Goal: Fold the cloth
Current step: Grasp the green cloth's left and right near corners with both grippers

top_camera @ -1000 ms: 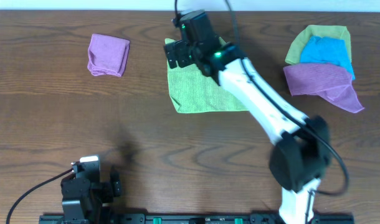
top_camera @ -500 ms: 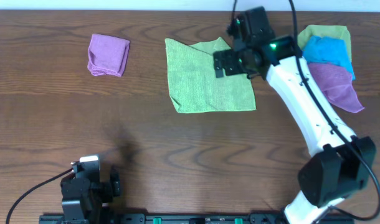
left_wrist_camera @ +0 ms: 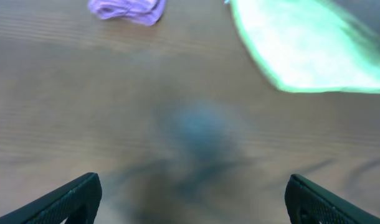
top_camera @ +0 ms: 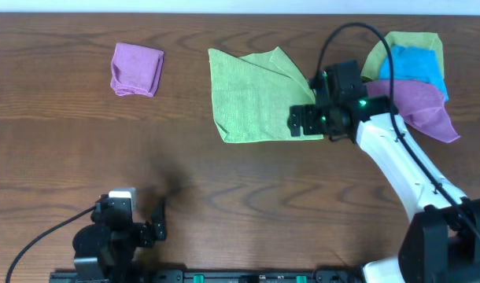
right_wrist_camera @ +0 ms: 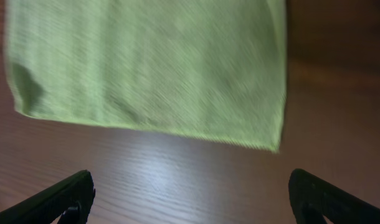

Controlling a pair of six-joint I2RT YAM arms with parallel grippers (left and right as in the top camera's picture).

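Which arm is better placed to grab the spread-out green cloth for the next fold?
Right. The right gripper hovers at the cloth's near right corner, jaws open; the left gripper sits far back from it.

A dark brown wood-grain desk (top_camera: pixel 224 189) fills the scene, its grain running left to right. A pale strip (top_camera: pixel 106 5) borders its far edge. Soft light glints off the wood.

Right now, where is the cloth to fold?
In the overhead view the cloth lies at the table's far middle, between the purple cloth to its left and the cloth pile to its right; the right gripper is by its near right corner.
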